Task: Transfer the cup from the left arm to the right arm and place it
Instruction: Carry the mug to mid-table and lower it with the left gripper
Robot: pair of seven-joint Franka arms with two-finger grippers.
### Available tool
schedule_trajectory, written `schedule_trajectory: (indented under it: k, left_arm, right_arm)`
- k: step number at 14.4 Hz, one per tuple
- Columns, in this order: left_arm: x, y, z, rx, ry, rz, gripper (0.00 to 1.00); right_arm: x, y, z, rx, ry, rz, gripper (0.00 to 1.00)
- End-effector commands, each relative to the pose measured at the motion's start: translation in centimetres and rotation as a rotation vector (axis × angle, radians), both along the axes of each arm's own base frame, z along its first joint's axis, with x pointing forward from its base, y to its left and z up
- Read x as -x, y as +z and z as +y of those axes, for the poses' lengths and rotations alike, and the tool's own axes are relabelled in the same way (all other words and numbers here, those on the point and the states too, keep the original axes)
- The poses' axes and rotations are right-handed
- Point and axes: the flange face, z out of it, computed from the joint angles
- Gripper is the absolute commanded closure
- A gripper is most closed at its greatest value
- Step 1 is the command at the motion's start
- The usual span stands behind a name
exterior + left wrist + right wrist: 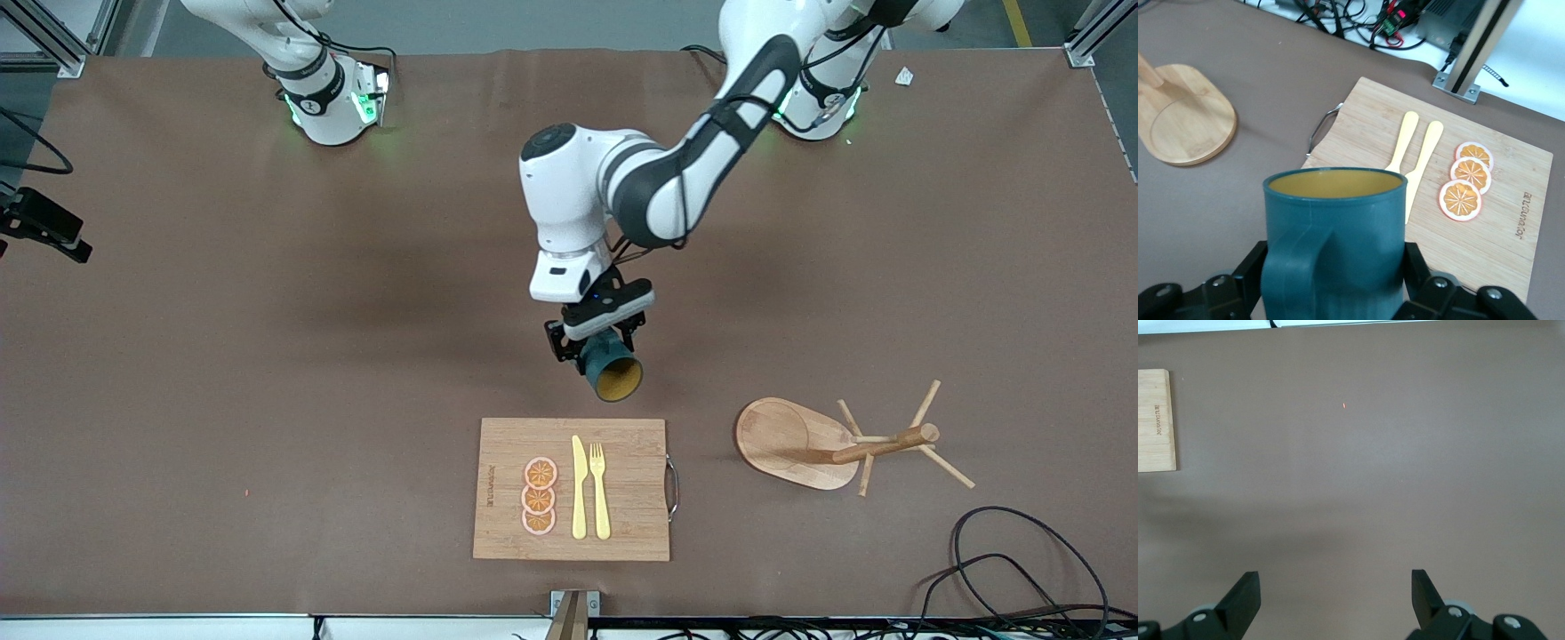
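Brown-covered table point(267, 373) fills most of the front view. Grey floor shows along the top edge, with a yellow floor stripe point(1017, 22). Aluminium frame posts point(1089, 40) at the table corners. Black cables point(1013, 569) loop on the table toward the left arm's end. Light even, shadows soft.

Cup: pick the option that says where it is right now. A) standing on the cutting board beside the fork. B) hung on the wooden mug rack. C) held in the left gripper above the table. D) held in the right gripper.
C: the left gripper is shut on the cup, which is tilted in the air over bare table just short of the cutting board, while the right gripper is open and holds nothing.
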Motion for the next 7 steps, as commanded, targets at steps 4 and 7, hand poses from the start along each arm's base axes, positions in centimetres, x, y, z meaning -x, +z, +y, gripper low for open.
schedule_trajectory:
  k: [4, 7]
  left_arm:
    - [3.7, -4.7, -4.2, -0.115, -0.132, -0.132, 0.43]
    - [5.9, -6.8, -5.8, -0.137, -0.149, -0.232, 0.43]
  right_arm:
    - [1.0, 0.2, 0.0, 0.003, -0.005, -0.006, 0.00]
    - [1.0, 0.2, -0.1, 0.003, -0.006, -0.006, 0.00]
